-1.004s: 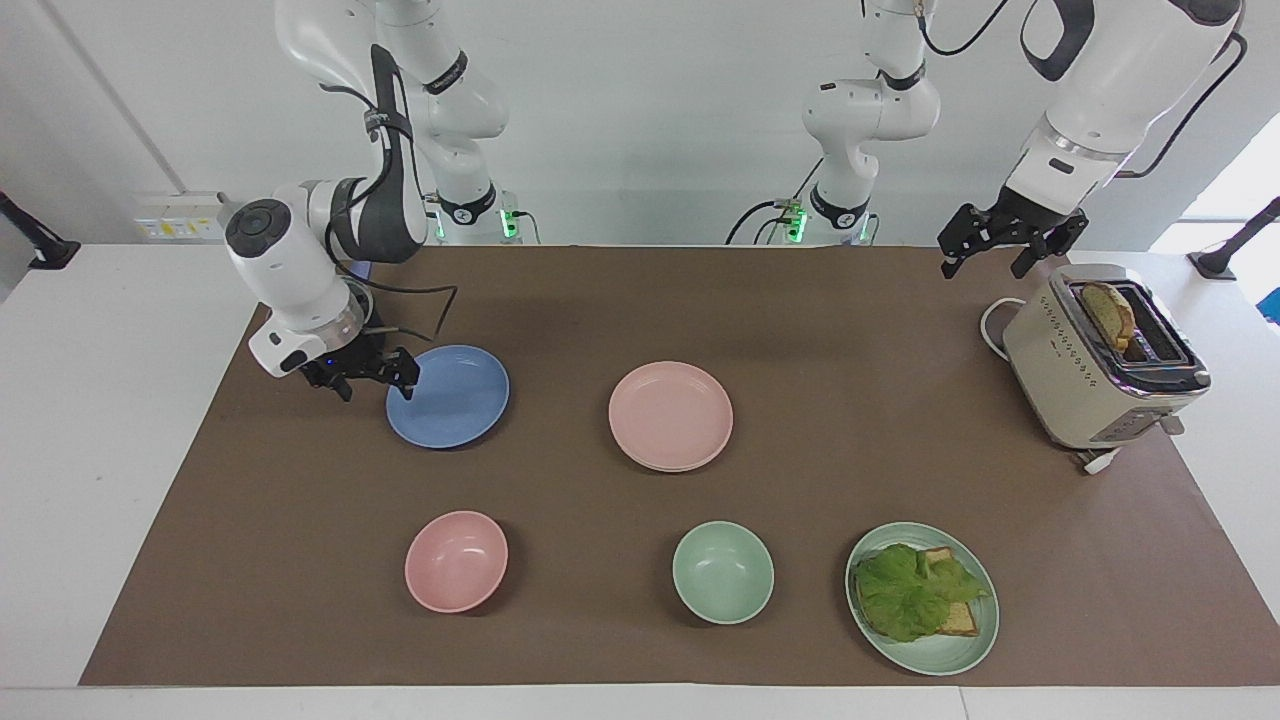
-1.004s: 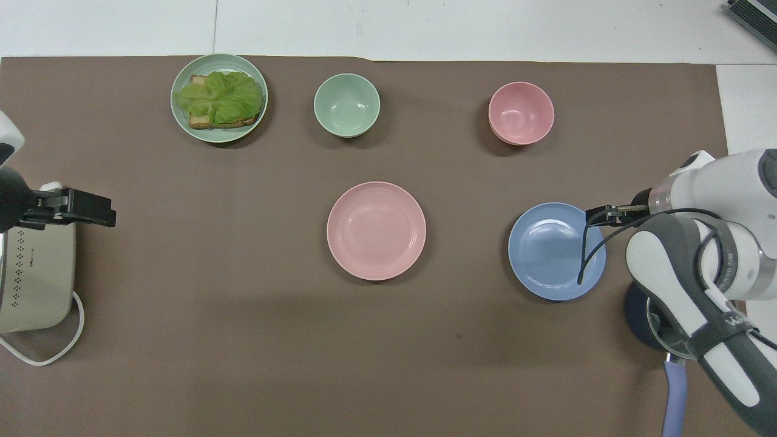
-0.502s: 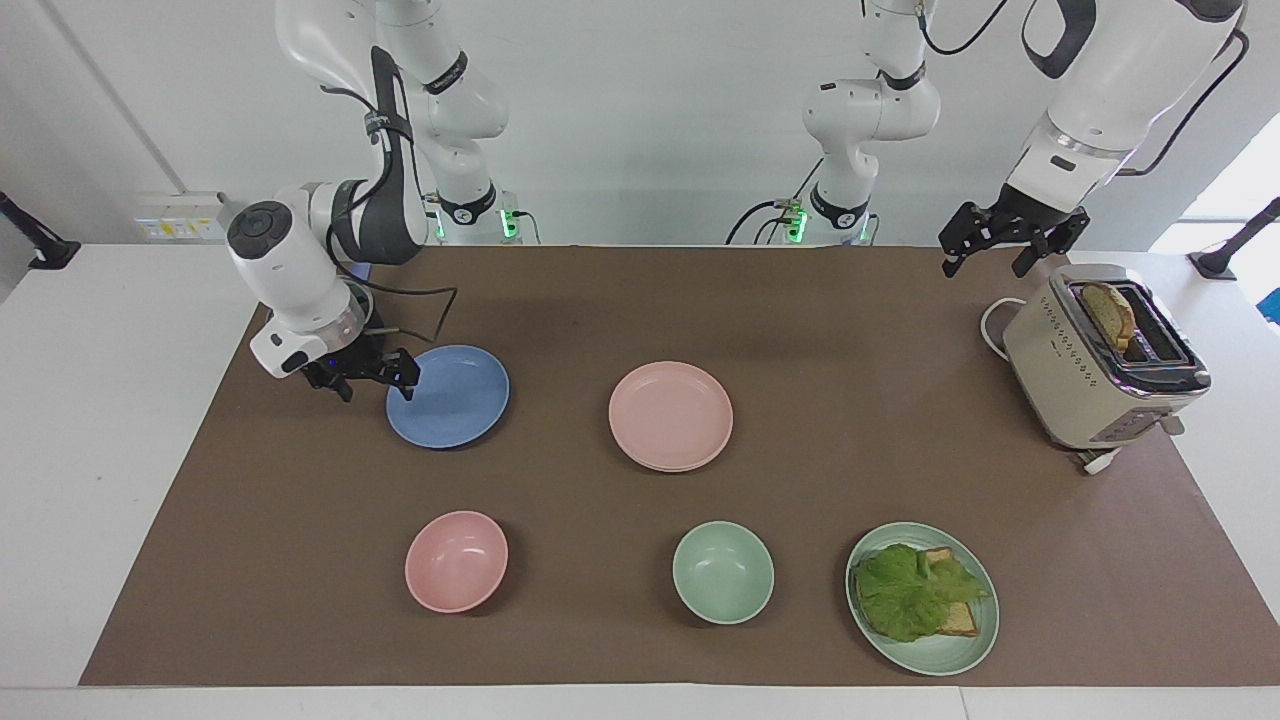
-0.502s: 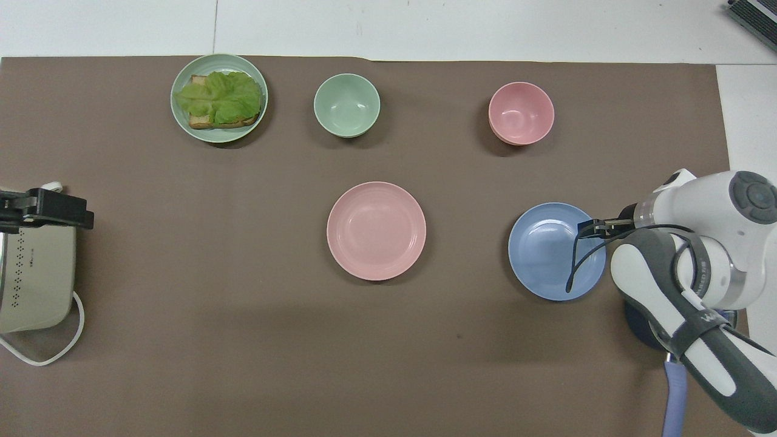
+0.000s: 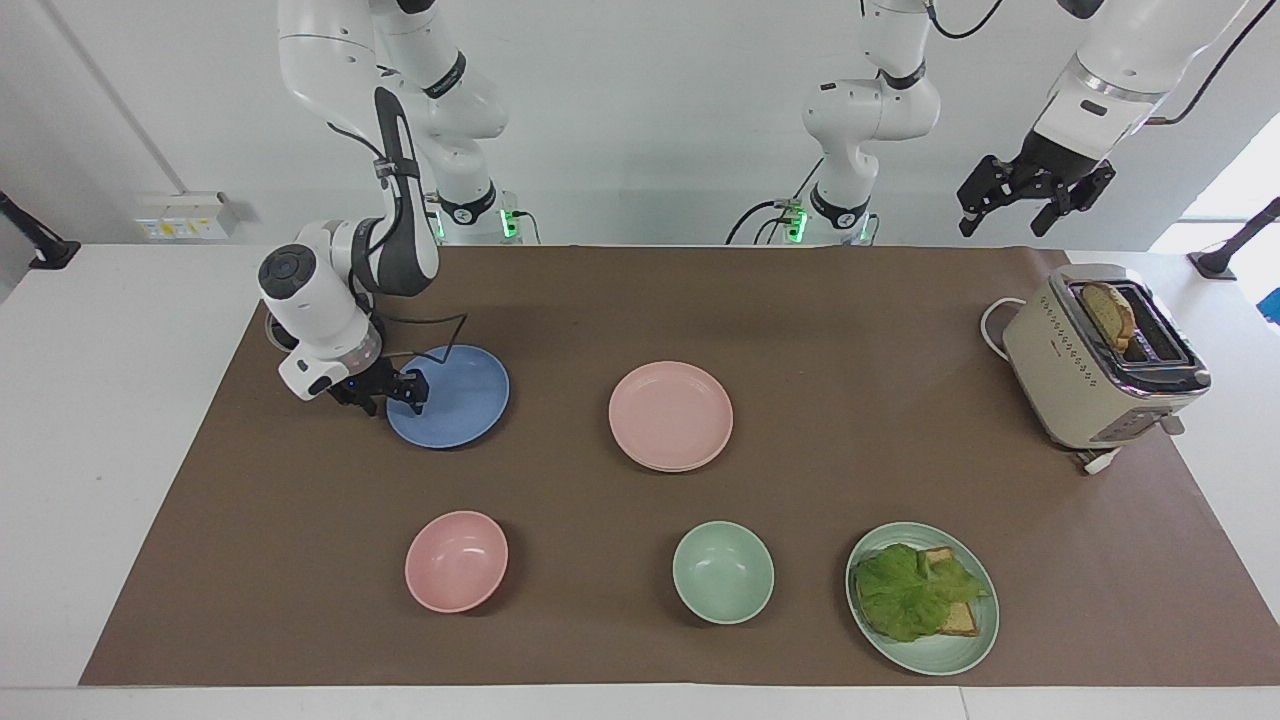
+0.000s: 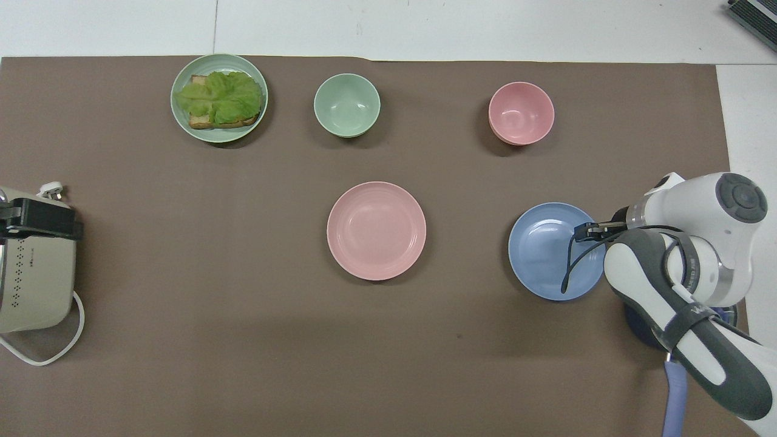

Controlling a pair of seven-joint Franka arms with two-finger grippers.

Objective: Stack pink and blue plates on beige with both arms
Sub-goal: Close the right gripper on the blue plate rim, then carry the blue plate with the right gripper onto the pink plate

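The blue plate (image 5: 455, 400) (image 6: 546, 252) lies flat on the brown mat toward the right arm's end of the table. My right gripper (image 5: 390, 392) (image 6: 586, 231) is low at that plate's rim, on the side toward the right arm's end, open, with the jaws narrowed around the edge. The pink plate (image 5: 670, 416) (image 6: 376, 230) lies alone at the middle of the mat. My left gripper (image 5: 1033, 198) (image 6: 39, 220) hangs open and empty, high over the toaster's end of the table. The beige plate is out of view.
A cream toaster (image 5: 1100, 360) (image 6: 33, 285) with a bread slice stands at the left arm's end. Farther from the robots sit a pink bowl (image 5: 456, 560) (image 6: 521, 113), a green bowl (image 5: 722, 572) (image 6: 346, 105) and a green plate (image 5: 940, 660) (image 6: 179, 118) carrying lettuce on bread.
My right gripper has slid in over the blue plate's rim and lowered, its jaws narrowing. My left gripper has risen and drawn back above the toaster.
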